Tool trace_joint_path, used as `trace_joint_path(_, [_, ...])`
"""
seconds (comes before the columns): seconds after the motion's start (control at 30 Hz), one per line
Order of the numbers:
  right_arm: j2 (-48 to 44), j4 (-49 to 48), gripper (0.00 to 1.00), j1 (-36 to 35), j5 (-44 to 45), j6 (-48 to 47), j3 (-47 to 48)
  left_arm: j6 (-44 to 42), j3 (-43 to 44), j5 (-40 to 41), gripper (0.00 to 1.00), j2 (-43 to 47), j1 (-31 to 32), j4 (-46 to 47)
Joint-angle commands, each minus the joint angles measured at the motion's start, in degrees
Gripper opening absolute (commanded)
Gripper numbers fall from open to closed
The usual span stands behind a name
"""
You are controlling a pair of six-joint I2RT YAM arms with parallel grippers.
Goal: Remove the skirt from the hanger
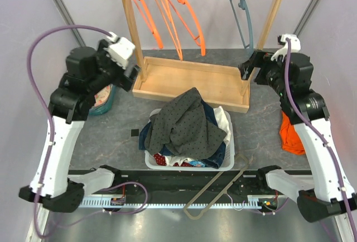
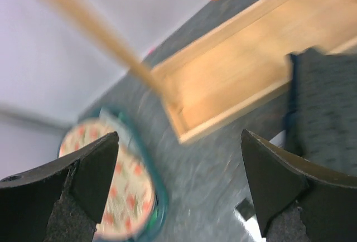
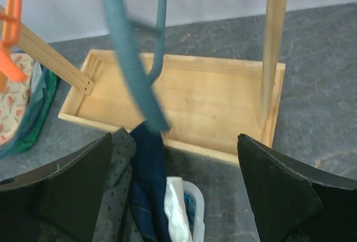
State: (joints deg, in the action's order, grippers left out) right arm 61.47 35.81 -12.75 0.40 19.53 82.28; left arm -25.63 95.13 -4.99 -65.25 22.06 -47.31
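Observation:
Three thin orange hangers (image 1: pixel 167 16) hang bare on the wooden rail; one shows at the left edge of the right wrist view (image 3: pixel 12 24). A small patch of dark red fabric with white dots shows at the front left of the white basket (image 1: pixel 231 161), under a grey dotted garment (image 1: pixel 178 122), apparently the skirt. It is on no hanger. My left gripper (image 1: pixel 133 76) is open and empty, raised by the rack's left post. My right gripper (image 1: pixel 247 70) is open and empty by the rack's right post. Both wrist views show bare open fingers (image 2: pixel 95 169) (image 3: pixel 273 186).
The wooden rack tray (image 1: pixel 189 80) stands behind the basket. A grey-blue hanger (image 1: pixel 244 13) hangs at the rail's right end, close before my right gripper (image 3: pixel 131 69). A floral teal-edged cloth (image 1: pixel 103 100) lies left, an orange cloth (image 1: pixel 291 133) right. A tan hanger (image 1: pixel 217 189) lies at the front edge.

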Motion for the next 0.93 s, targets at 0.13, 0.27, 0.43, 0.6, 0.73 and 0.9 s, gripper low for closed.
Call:
trace_joint_path(0.13, [-8.83, -0.84, 0.98, -4.02, 7.24, -3.27, -7.92, 9.45, -15.12, -23.75, 0.92, 2.85, -24.70, 4.93])
trace_joint_path(0.27, [-5.59, 2.06, 0.98, -6.84, 8.73, -3.36, -8.02, 13.31, -21.39, -21.90, 0.91, 7.41, -24.79, 10.83])
trace_joint_path(0.43, [-6.53, 1.64, 0.98, -11.49, 12.60, -3.36, -10.20, 15.52, -24.55, -22.52, 0.89, 9.09, -24.79, 12.41])
trace_joint_path(0.6, [-9.00, 1.02, 0.98, -13.44, 13.48, -4.06, -12.23, 18.06, -25.61, -24.35, 0.88, 10.32, -24.70, 13.65])
trace_joint_path(0.73, [-9.97, -0.91, 0.98, -13.35, 12.87, -5.46, -12.67, 19.91, -23.94, -24.89, 0.86, 8.75, -23.30, 13.65])
trace_joint_path(0.9, [-8.48, -1.54, 0.98, -13.52, 15.58, -6.69, -11.00, 19.83, -23.59, -22.43, 0.85, 7.77, -23.03, 15.05])
